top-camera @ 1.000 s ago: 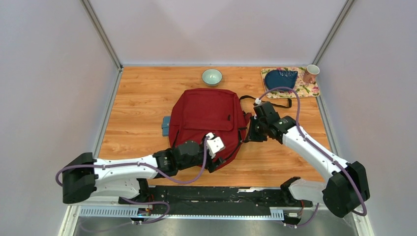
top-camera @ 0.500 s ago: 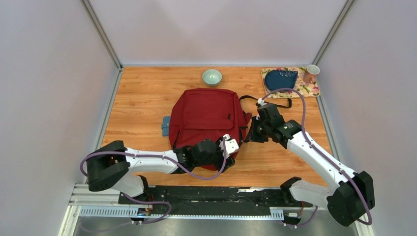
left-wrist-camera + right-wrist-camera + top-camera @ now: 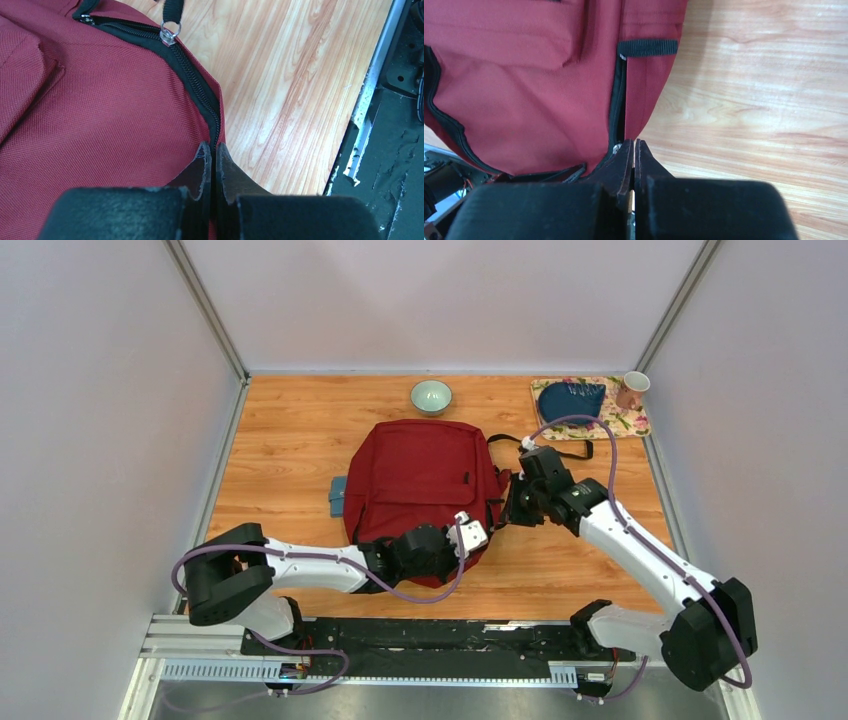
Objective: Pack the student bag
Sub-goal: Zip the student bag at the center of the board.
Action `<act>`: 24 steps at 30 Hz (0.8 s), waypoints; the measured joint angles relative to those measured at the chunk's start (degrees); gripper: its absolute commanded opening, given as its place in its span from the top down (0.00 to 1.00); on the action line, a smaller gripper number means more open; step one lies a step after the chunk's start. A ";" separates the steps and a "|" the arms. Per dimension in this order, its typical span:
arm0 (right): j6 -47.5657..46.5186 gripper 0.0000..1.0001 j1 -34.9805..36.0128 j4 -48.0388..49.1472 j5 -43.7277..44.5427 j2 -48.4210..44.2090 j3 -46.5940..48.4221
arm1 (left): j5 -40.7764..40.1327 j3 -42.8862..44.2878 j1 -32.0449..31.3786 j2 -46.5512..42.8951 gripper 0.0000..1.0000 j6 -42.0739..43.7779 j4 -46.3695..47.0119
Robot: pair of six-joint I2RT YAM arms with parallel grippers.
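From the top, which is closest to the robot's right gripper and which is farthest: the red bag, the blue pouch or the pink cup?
1. red bag: in the middle, its edge right at the right gripper.
2. blue pouch: far right, on the flowery mat.
3. pink cup: far right corner, beyond the pouch.

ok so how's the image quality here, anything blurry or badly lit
Top external view: even, soft light, sharp throughout, only soft shadows on the table. Left wrist view: the weave of the student bag is crisp, while the base of the left claw is out of focus. Right wrist view: the base of the right claw blurs likewise, bag and wood are clear.
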 measured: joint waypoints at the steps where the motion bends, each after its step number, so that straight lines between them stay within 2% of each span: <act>1: 0.02 1.00 0.00 -0.02 0.59 0.90 0.70 | 0.11 -0.42 -0.02 -0.04 1.00 -0.35 0.37; 12: 0.90 1.00 -0.37 0.59 4.15 10.10 8.81 | 1.51 -7.45 0.26 -4.31 1.00 -3.67 7.04; 24: 2.62 1.00 -1.57 4.13 6.05 13.44 9.46 | 2.51 -10.32 0.44 -5.49 1.00 -5.79 8.11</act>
